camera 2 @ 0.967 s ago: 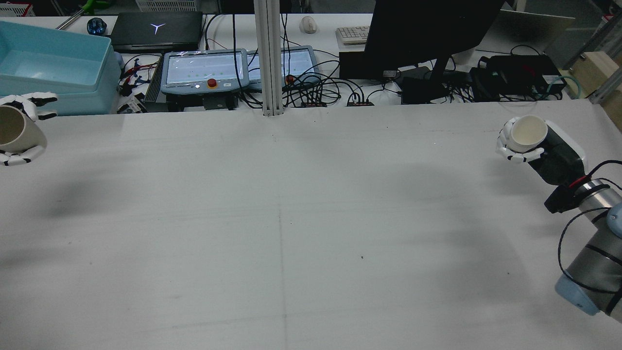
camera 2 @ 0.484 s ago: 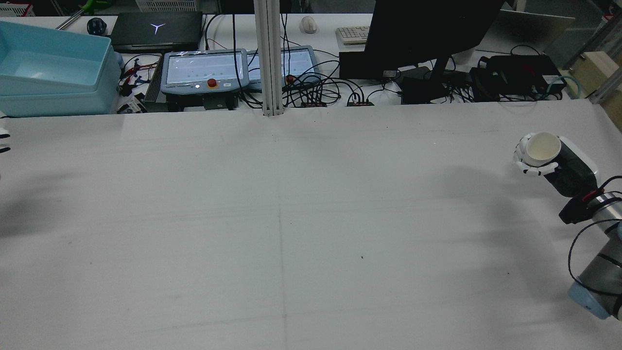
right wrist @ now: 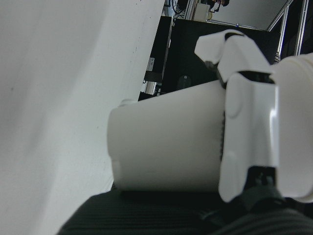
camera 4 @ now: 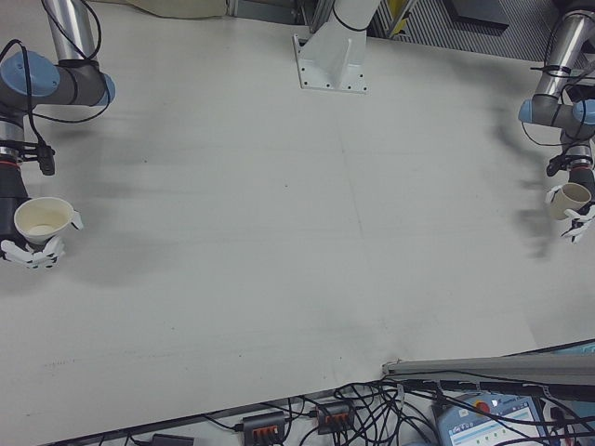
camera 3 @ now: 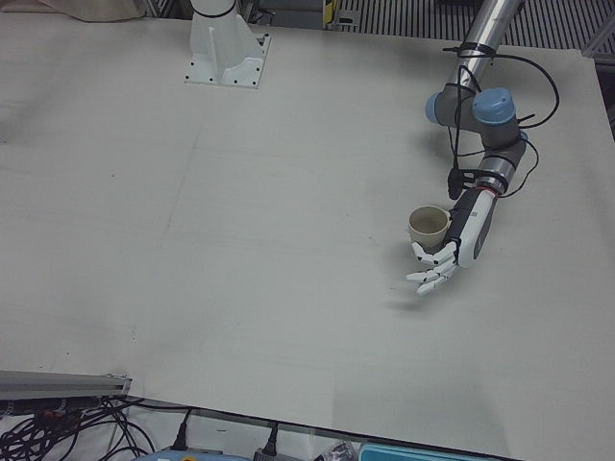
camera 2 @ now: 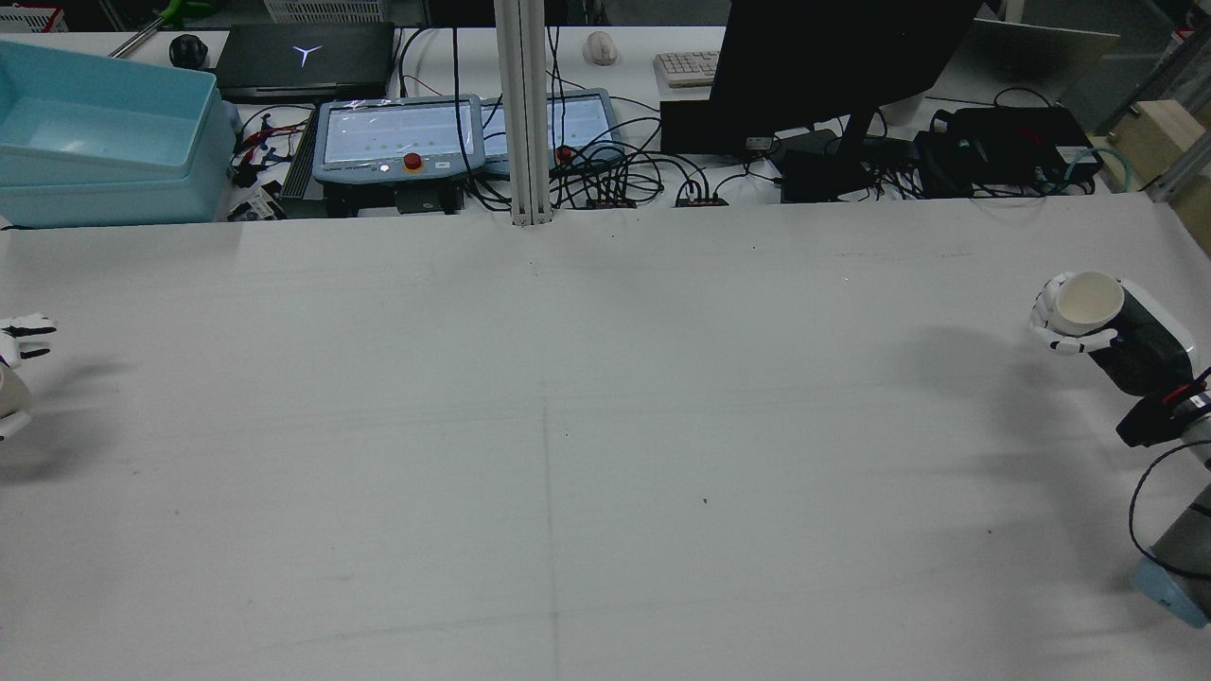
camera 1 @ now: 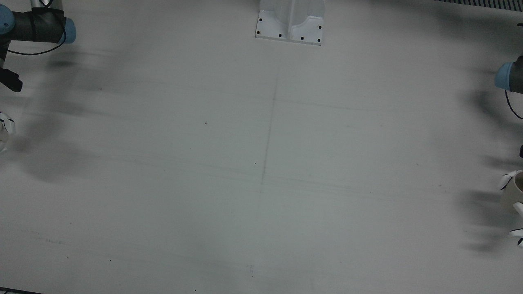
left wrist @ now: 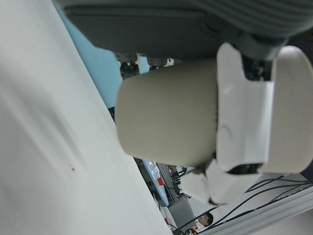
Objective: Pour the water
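Observation:
My left hand [camera 3: 444, 261] is shut on a beige paper cup [camera 3: 429, 226], held upright above the table's left side. In the rear view the left hand [camera 2: 14, 364] shows, at the left edge. The left hand view shows the beige cup [left wrist: 166, 117] with a white finger [left wrist: 244, 112] wrapped over it. My right hand [camera 2: 1067, 329] is shut on a white paper cup [camera 2: 1088, 299] at the far right, mouth up. The right-front view shows the white cup [camera 4: 42, 218] in that hand [camera 4: 33, 249]. What is inside either cup cannot be told.
Behind the table's far edge stand a light blue bin [camera 2: 104, 142], two teach pendants [camera 2: 397, 137], a black monitor [camera 2: 833, 66] and tangled cables. A metal post [camera 2: 525, 113] rises at mid-back. A white pedestal base [camera 1: 290, 20] sits at the robot's side.
The right hand has carried its white cup rightward and nearer to the robot. The left hand left the rear view's left edge with its cup and now shows again, lower at that edge.

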